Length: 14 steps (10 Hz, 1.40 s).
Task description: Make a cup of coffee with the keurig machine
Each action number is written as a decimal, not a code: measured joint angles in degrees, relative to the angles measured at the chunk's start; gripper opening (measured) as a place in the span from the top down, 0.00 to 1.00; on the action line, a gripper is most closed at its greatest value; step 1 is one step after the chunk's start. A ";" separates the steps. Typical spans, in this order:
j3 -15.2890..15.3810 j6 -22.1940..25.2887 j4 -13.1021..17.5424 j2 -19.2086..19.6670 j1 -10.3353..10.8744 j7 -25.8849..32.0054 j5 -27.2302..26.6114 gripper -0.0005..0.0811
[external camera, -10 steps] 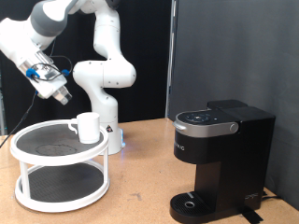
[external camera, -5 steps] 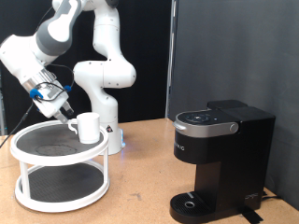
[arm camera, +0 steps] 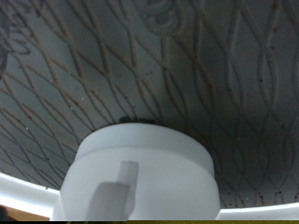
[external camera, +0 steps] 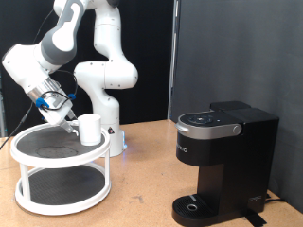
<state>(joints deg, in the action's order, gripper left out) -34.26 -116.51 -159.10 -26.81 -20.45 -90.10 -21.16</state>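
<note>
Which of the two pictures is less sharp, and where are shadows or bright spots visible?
The wrist view is softer: the cup fills the lower part, near and blurred, with a grey shadow on its wall; the stand's mesh is dim. The exterior view is sharp and evenly lit; the keurig machine shows small reflections on its top panel, and the gripper hangs beside the cup.

The white arm rises from its base at the back, bends at the elbow near the exterior view's top, and reaches down toward the exterior view's left. The claw (external camera: 68, 119) hangs low, pointing downward at a slant.
</note>
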 joint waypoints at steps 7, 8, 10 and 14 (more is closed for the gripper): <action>0.00 0.10 -0.02 0.00 0.00 0.93 -1.03 0.62; 0.00 0.09 -0.02 0.00 0.00 0.93 -0.99 0.62; 0.00 0.07 -0.02 0.00 -0.01 0.93 -0.88 0.79; 0.00 1.83 0.40 -0.15 -0.07 0.86 -0.73 0.99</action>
<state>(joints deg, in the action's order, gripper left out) -34.26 -114.68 -158.70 -26.96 -20.52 -89.24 -21.89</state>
